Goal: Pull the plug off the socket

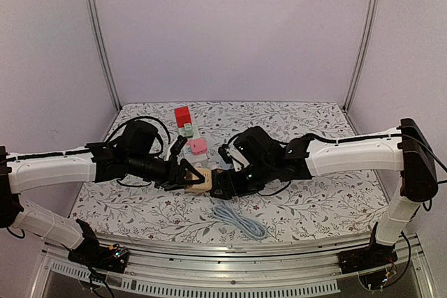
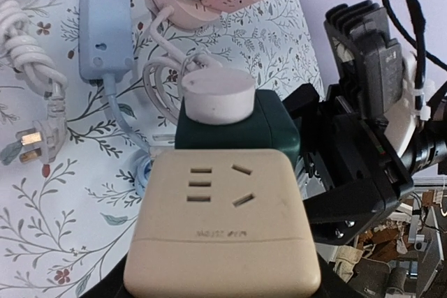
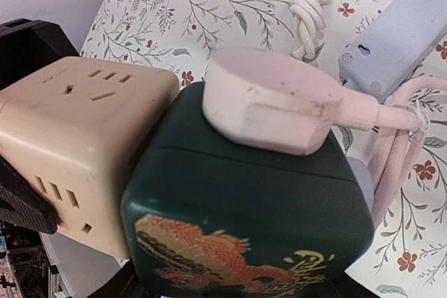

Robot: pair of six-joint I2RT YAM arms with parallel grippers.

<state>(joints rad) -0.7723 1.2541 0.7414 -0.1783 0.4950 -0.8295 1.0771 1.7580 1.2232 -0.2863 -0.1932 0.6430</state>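
Both end effectors are working above the counter (image 1: 314,200) — my left end effector (image 1: 190,176) is clamping the beige socket cube (image 2: 223,221) and my right end effector (image 1: 225,182) is clamping the green socket cube (image 3: 244,200), with the two cubes pressing face to face between them. The round plug (image 3: 272,99) is sitting seated in the top face of the green socket cube, and its cord (image 3: 377,115) is looping down towards the counter near the blue power strip (image 2: 105,19). Neither end effector is touching the round plug. I am judging the main danger to be a pull along the wrong line. The seam is hiding whatever is joining the cubes, so I cannot tell how firmly they are mating, and drawing them apart at an angle is risking prongs binding or a cube twisting in its grip. The cubes are hiding nearly all of my fingers in the wrist views, so I am not seeing how deep either hold is, and a hard tug on those smooth sides is likely to make one cube slip rather than separate. The cord is also tying the green socket cube to the clutter below — a long pull is going to tauten it and drag things across the counter.
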